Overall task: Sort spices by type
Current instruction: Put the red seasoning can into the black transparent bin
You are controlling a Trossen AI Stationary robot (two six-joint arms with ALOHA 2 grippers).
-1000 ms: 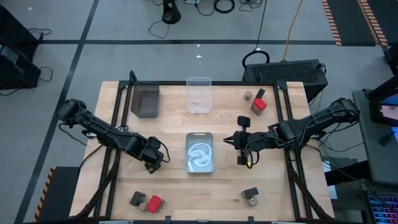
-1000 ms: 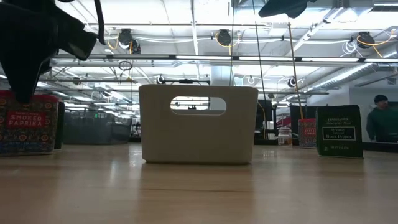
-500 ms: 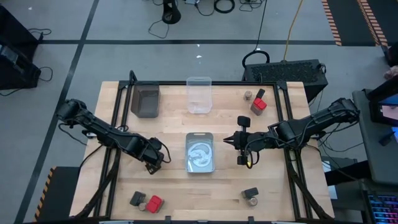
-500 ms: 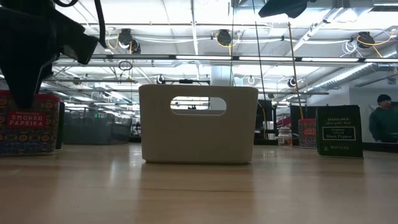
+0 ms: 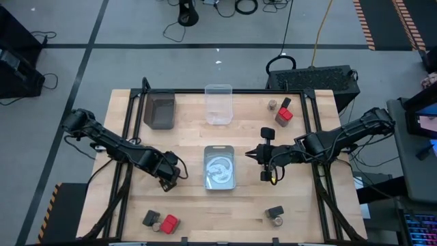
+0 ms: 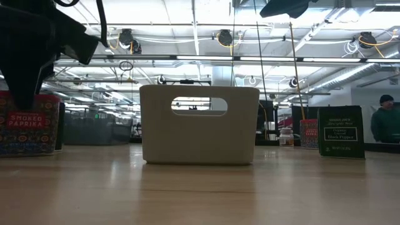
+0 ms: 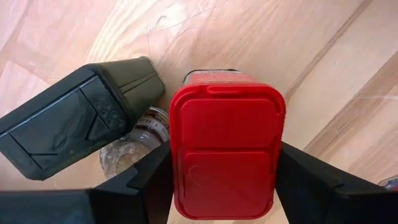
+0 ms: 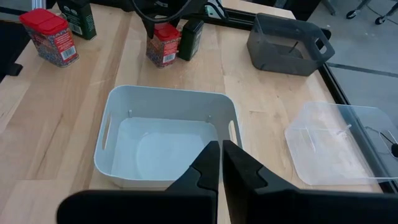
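Note:
A red spice box (image 7: 227, 143) stands upright on the table left of the white bin (image 5: 220, 183). A black spice box (image 7: 74, 118) and a small jar (image 7: 140, 140) stand right beside it. My left gripper (image 5: 167, 179) points straight down over the red box, one finger on each side of it. In the low view the red box (image 6: 28, 128) rests on its base under the dark gripper. My right gripper (image 8: 221, 163) hangs shut in the air just right of the white bin (image 8: 124, 106), with nothing in it. My left gripper has the red spice box between its two fingers, which lie against two opposite sides just below the lid (image 7: 177, 174). The fingers (image 7: 311, 186) come from above, pointing down. The box stands upright with its base (image 6: 28, 150) on the table.
A dark grey bin (image 5: 160, 111) and a clear bin (image 5: 218, 104) stand at the far edge. Other spices stand at the far right (image 5: 283, 113), near right (image 5: 275, 214) and near left (image 5: 160, 221). No black box stands by my right gripper.

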